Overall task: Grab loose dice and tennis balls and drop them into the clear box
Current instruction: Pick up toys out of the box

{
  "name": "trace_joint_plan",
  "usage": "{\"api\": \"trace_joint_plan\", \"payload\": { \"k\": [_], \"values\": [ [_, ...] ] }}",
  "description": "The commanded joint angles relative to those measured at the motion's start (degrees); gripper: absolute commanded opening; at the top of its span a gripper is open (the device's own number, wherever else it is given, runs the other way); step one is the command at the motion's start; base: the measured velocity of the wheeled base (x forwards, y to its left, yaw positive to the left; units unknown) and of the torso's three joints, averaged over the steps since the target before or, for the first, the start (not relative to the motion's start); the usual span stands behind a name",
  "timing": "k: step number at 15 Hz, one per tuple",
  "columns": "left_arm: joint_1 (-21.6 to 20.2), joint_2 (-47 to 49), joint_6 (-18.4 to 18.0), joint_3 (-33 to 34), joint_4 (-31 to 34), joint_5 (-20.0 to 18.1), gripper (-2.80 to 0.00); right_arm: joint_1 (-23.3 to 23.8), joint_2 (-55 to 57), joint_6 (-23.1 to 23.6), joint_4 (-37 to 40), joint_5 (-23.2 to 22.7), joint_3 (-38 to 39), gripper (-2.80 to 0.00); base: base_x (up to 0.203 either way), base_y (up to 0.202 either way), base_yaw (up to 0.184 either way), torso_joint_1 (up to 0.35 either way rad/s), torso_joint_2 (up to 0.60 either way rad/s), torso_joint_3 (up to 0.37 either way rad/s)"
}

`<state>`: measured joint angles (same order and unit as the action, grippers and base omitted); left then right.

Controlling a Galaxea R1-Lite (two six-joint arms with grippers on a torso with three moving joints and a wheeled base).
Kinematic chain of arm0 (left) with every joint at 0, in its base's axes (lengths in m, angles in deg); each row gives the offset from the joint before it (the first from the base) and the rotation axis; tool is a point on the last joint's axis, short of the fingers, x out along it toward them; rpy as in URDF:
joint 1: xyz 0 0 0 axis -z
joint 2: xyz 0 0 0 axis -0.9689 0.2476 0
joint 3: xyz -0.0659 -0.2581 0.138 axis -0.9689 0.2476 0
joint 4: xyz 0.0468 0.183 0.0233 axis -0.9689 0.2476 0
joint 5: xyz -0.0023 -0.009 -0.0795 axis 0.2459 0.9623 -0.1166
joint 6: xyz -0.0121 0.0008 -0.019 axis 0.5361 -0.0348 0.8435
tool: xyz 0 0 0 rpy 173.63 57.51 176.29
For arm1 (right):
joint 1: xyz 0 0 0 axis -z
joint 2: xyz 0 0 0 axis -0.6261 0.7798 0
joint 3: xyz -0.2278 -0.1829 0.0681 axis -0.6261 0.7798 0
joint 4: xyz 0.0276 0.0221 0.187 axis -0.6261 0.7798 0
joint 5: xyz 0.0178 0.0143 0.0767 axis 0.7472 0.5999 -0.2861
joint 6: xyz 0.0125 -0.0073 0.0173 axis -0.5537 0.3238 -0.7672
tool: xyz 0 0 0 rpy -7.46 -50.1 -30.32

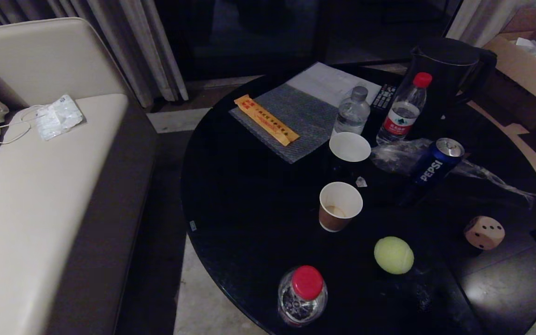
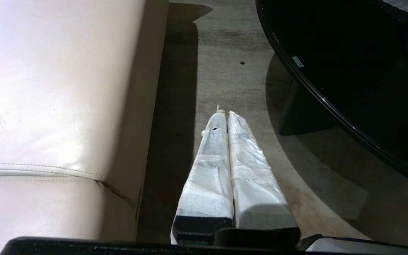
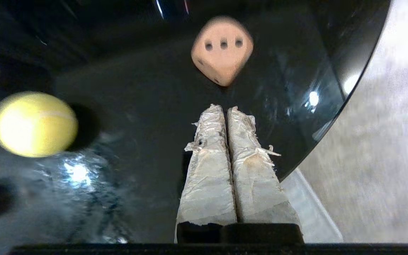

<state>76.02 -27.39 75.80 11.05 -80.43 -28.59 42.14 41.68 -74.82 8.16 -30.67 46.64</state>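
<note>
A tan wooden die [image 1: 484, 232] [image 3: 222, 50] with dark pips lies near the right edge of the round black table [image 1: 249, 223]. A yellow-green tennis ball [image 1: 393, 254] [image 3: 33, 123] rests on the table's near part, left of the die. My right gripper [image 3: 225, 108] is shut and empty, hovering over the table's edge a short way from the die, with the ball off to its side. My left gripper [image 2: 225, 112] is shut and empty, parked over the floor between the sofa and the table. Only the tip of my right gripper shows in the head view, at the right edge. The clear box is out of view.
On the table stand two paper cups [image 1: 340, 205] [image 1: 349, 148], a Pepsi can [image 1: 435, 163], three water bottles [image 1: 302, 295] [image 1: 403, 109] [image 1: 352, 110], a black kettle [image 1: 445, 65], a remote, a grey mat with an orange packet [image 1: 266, 119], and crumpled plastic. A beige sofa [image 1: 40, 186] [image 2: 58, 106] stands on the left.
</note>
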Motion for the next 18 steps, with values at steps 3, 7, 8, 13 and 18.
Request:
{"api": "trace_joint_plan", "payload": {
  "k": [3,7,8,13,18],
  "values": [
    [0.0,0.1,0.0,0.1,0.0,0.1,-2.8,0.9,13.6,-0.2,-0.1,0.4,-2.1,0.0,0.0,0.0,0.0,0.0,0.0,0.0],
    [0.0,0.1,0.0,0.1,0.0,0.1,-2.8,0.9,19.8,-5.9,-0.1,0.2,-9.1,0.0,0.0,0.0,0.0,0.0,0.0,0.0],
    [0.0,0.1,0.0,0.1,0.0,0.1,-2.8,0.6,21.2,-7.2,0.0,0.2,-10.8,0.0,0.0,0.0,0.0,0.0,0.0,0.0],
    [0.0,0.1,0.0,0.1,0.0,0.1,-2.8,0.1,30.4,-7.7,0.0,0.3,-15.0,0.0,0.0,0.0,0.0,0.0,0.0,0.0],
    [0.0,0.1,0.0,0.1,0.0,0.1,-2.8,-0.1,36.7,-7.8,-0.1,2.0,-18.5,0.0,0.0,0.0,0.0,0.0,0.0,0.0]
  ]
}}
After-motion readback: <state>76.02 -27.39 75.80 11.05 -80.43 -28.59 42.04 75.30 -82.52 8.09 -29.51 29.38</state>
